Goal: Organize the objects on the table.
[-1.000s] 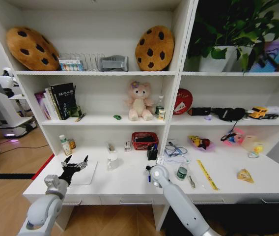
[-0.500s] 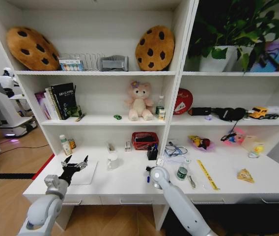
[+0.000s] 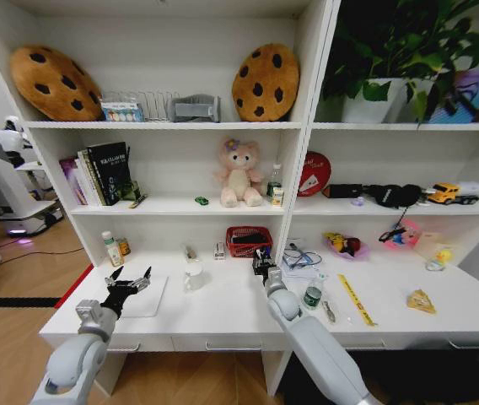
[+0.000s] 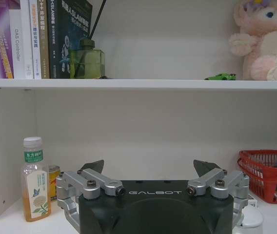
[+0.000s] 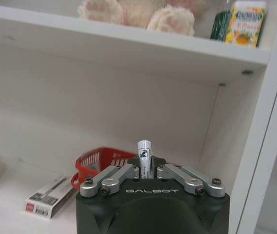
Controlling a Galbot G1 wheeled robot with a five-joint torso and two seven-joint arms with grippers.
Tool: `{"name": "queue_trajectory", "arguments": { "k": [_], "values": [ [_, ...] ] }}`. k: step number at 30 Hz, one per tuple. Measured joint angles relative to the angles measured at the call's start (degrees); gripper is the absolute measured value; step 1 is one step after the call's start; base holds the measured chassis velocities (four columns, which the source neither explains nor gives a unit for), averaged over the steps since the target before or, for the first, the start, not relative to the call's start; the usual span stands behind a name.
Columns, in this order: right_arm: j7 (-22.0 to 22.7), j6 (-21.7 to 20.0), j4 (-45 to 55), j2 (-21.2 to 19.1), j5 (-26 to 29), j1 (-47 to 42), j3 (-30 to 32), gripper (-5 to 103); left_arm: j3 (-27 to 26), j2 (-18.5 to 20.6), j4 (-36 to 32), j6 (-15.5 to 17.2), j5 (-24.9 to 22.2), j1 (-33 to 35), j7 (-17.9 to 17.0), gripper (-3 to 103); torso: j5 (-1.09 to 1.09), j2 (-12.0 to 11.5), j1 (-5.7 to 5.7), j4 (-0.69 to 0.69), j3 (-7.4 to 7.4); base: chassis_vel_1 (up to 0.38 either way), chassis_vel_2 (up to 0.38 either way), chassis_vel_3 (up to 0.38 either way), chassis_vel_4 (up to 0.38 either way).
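Right claw [image 3: 262,264] carried pen [image 5: 144,157] forward.

Left gripper [image 4: 149,171] fingers [image 4: 92,166] spread; bottle [image 4: 35,179] beside; red basket [image 4: 269,174].

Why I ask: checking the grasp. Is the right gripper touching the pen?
Touching. In the right wrist view the right gripper has its fingers closed against the white pen, which stands upright between them.
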Motion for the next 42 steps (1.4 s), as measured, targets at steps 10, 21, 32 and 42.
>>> {"name": "queue_trajectory", "arguments": {
  "k": [10,21,32,42],
  "values": [
    [-6.78,14.45,-12.72,2.39,-5.52,6.3,3.58,11,0.0,0.0,0.0,0.0,0.0,0.0,0.0,100,-0.01,0.0,0.0,0.0,0.0,0.0,0.0,0.0,0.0],
    [-7.93,17.24,-20.54,4.9,-5.53,9.67,4.06,11,0.0,0.0,0.0,0.0,0.0,0.0,0.0,100,-0.01,0.01,0.0,0.0,0.0,0.0,0.0,0.0,0.0],
    [-6.9,17.72,-24.52,6.23,-5.08,11.33,4.07,11,0.0,0.0,0.0,0.0,0.0,0.0,0.0,100,-0.01,0.01,0.0,0.0,0.0,0.0,0.0,0.0,0.0],
    [-6.85,19.28,-27.14,8.21,-6.48,11.62,5.32,11,0.0,0.0,0.0,0.0,0.0,0.0,0.0,100,-0.01,0.01,0.0,0.0,0.0,0.0,0.0,0.0,0.0]
  ]
}}
